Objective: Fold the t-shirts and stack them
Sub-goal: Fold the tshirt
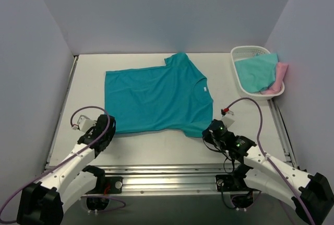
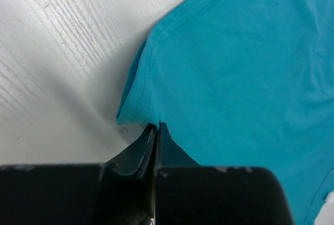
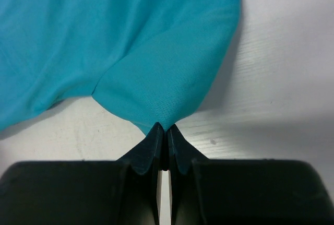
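A deep teal t-shirt (image 1: 156, 97) lies spread flat on the white table, neck to the right. My left gripper (image 1: 107, 127) is shut on the shirt's near left hem corner (image 2: 136, 105), its jaws closed together at the cloth edge. My right gripper (image 1: 210, 131) is shut on the near sleeve's edge (image 3: 167, 89), which rises to a pinched point between the jaws. A lighter aqua t-shirt (image 1: 255, 71) and a pale pink one (image 1: 279, 76) lie crumpled in the basket at the back right.
A white slotted plastic basket (image 1: 239, 58) stands at the back right by the wall. Grey walls close in the table on three sides. A metal rail (image 1: 167, 175) runs along the near edge between the arm bases.
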Motion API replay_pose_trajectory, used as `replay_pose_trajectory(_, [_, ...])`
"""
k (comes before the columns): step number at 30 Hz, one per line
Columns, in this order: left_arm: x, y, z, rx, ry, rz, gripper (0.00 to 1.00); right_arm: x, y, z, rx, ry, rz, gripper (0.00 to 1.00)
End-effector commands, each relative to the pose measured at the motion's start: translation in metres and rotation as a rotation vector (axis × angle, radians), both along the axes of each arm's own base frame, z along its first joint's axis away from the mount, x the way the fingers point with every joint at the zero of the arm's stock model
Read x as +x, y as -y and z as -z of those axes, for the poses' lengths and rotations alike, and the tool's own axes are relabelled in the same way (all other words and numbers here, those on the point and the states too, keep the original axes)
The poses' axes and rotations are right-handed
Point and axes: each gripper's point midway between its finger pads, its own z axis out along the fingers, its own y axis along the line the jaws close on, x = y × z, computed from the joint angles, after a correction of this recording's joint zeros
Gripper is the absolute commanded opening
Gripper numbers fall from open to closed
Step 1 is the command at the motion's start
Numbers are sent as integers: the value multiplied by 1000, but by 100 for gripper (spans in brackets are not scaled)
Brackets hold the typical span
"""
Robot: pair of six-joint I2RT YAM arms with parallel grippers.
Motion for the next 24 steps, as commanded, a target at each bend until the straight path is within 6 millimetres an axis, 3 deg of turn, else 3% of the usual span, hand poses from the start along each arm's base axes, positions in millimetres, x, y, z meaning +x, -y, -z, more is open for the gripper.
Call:
replay_pose_trajectory(1, [-7, -3, -14, 25, 10, 28, 2, 14, 20, -35, -43, 92, 87, 0])
replay_pose_trajectory(4, [-10, -8, -25, 42, 32, 28, 2, 19, 28, -53, -51, 128, 118, 0])
replay_pose_trajectory(13, [-8, -12, -39, 73, 78, 44, 2, 31, 30, -72, -77, 163, 145, 0])
replay_pose_trajectory(17, [11, -2, -49, 88, 119, 100, 2, 47, 24, -77, -111, 170, 157, 0])
replay_pose_trajectory(24, [63, 23, -64, 122, 155, 212, 2, 81, 9, -93, -142, 187, 181, 0])
